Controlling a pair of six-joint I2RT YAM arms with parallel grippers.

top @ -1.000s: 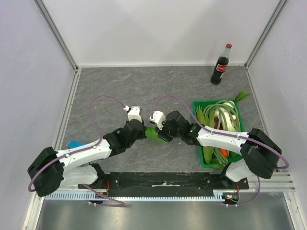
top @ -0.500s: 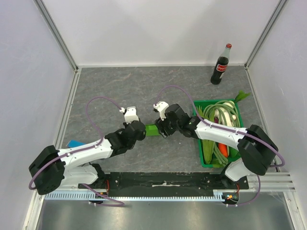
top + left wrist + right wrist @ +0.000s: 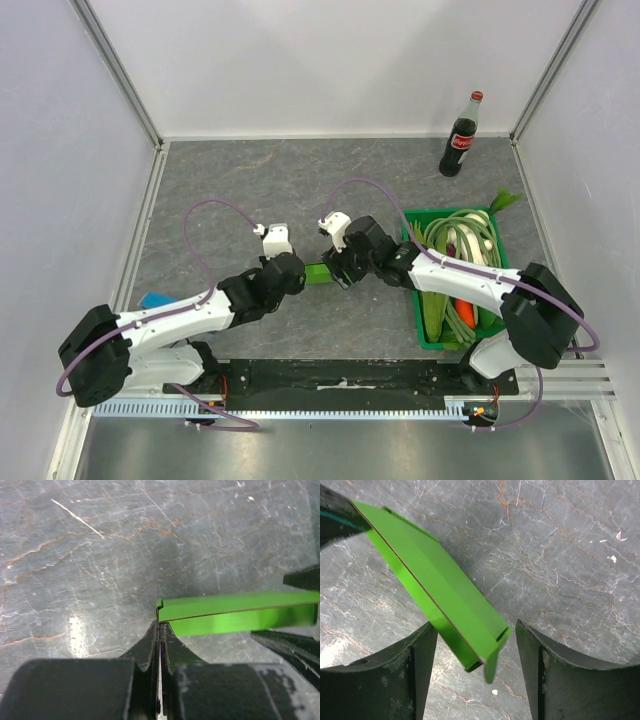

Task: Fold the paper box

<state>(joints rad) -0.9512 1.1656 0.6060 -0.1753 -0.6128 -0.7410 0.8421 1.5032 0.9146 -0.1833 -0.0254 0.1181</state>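
No writing can be read in any of the views. The only label is a red band on the dark bottle standing at the far right corner of the counter. It carries white marks, but they are too small to make out as words or a brand.
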